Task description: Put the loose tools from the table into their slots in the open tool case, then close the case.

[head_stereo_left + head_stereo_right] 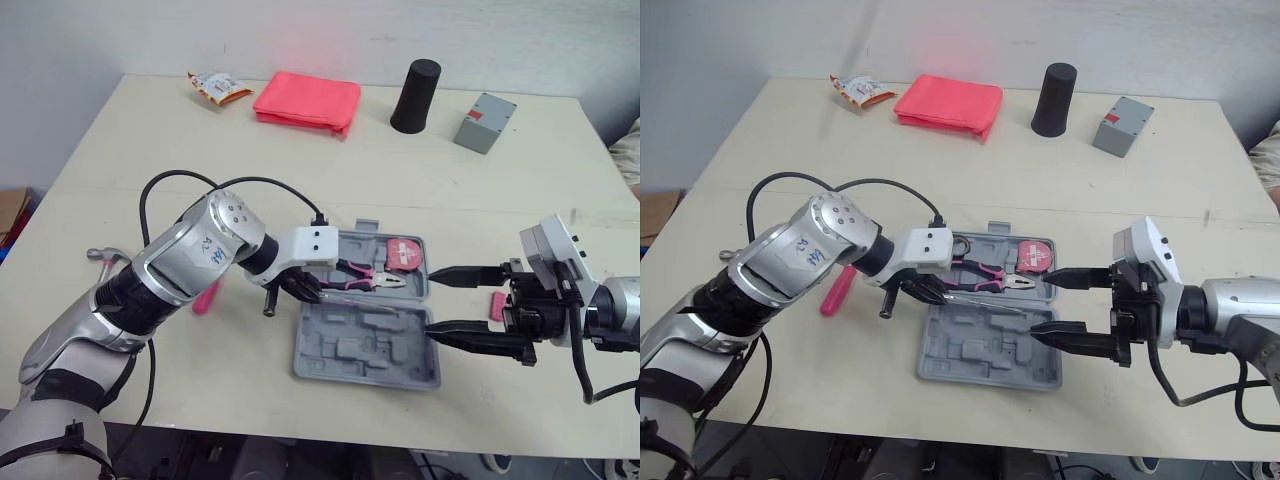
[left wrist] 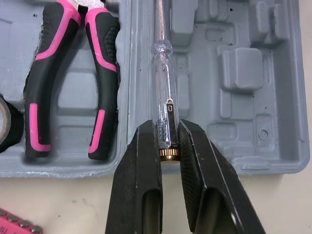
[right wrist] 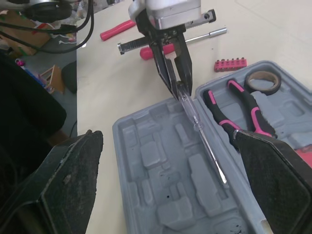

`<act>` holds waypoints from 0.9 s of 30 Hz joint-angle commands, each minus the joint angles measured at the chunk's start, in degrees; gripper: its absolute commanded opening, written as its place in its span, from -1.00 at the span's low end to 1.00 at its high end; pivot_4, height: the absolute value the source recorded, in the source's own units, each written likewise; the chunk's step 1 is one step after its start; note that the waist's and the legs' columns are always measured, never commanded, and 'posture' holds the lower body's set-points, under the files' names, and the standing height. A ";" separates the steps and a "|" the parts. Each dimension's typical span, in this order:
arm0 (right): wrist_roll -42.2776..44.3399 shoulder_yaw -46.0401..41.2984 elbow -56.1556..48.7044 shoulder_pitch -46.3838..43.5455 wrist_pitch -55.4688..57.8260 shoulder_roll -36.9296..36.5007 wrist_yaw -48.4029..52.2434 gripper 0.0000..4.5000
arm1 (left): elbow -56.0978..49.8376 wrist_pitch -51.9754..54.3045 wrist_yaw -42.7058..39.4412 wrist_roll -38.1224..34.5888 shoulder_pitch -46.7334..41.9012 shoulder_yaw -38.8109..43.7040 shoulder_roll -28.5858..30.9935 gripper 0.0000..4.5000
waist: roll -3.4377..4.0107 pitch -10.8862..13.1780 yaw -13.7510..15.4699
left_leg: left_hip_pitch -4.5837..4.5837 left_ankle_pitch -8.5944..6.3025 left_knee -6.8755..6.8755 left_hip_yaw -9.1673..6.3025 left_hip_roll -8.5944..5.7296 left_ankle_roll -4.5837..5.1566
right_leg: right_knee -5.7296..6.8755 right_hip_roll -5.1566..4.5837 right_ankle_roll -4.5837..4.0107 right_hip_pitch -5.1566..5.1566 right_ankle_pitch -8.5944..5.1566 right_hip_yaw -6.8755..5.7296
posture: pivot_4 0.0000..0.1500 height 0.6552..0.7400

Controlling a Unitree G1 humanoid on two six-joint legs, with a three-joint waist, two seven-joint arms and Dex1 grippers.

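Left gripper (image 2: pixel 169 134) clamped clear screwdriver (image 2: pixel 163 73) by handle end, tool case (image 2: pixel 248 107) under it, pliers (image 2: pixel 105 73) just beside; my right gripper (image 1: pixel 432 303) hung fingers apart nr case edge.

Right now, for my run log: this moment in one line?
left gripper shut on tester screwdriver | right gripper open | tool case open

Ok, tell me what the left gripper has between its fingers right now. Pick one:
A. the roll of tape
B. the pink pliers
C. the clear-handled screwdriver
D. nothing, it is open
C: in the left wrist view the left gripper is shut on the clear-handled screwdriver, while the pink pliers lie beside it in the tool case.
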 commanded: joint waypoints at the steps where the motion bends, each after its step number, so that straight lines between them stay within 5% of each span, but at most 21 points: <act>1: 1.73 -0.50 0.24 -1.27 -0.33 0.41 -0.79 1.00 | -2.96 0.26 -0.46 1.28 0.07 -0.68 1.03 -0.98 | 0.00 0.00 0.01 | 0.00 0.00 0.00 0.00 0.00 0.00 | 0.01 0.00 0.00 0.00 0.00 0.00 | 1.00 0.91; 27: -3.97 -0.21 0.11 2.93 -3.46 -0.94 2.41 1.00 | -1.25 -2.06 0.83 6.17 1.34 -2.73 -2.72 -0.98 | 0.00 0.00 1.08 | -0.02 -0.02 0.10 -0.01 -0.02 0.04 | 0.04 -0.02 0.00 0.02 0.00 -0.02 | 1.00 0.91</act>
